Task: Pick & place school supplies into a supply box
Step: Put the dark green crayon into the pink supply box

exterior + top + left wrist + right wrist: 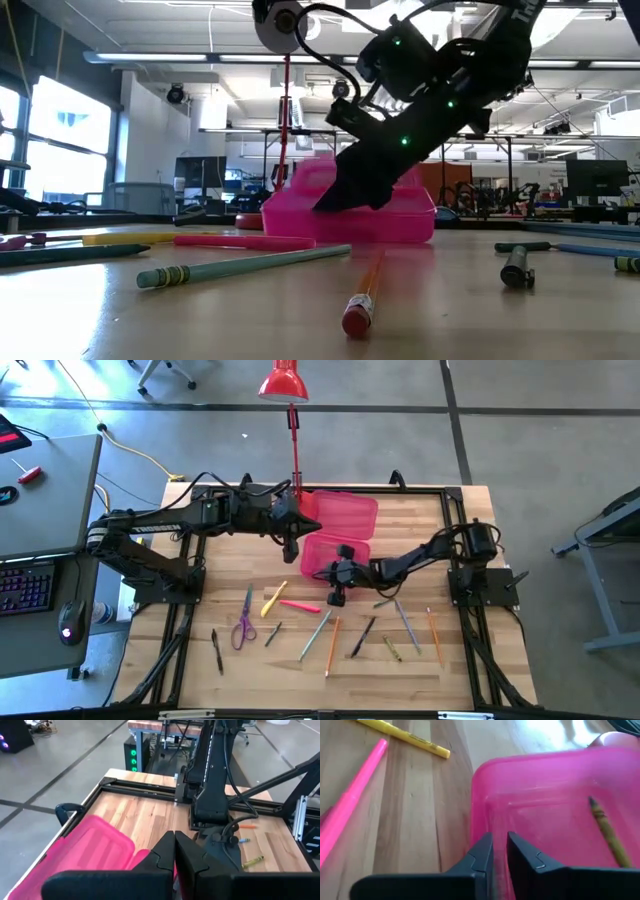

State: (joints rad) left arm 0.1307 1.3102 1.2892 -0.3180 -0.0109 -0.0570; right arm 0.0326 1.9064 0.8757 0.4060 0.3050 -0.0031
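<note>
Right gripper (335,582) sits at the front-left corner of the supply box (335,550), fingers nearly pressed together with just a thin slit, nothing visibly between them; in the right wrist view the tips (497,851) hang over the pink box wall; one olive crayon (606,831) lies inside the box; left gripper (291,543) hovers at the box's left edge near the open lid (345,512), fingers pressed together, empty; remaining supplies scattered on the table (480,660) in front of the box: purple scissors (243,628), yellow marker (273,599), pink marker (300,606), green pencil (315,635), orange pencil (332,645); red lamp (285,382) behind the table.
</note>
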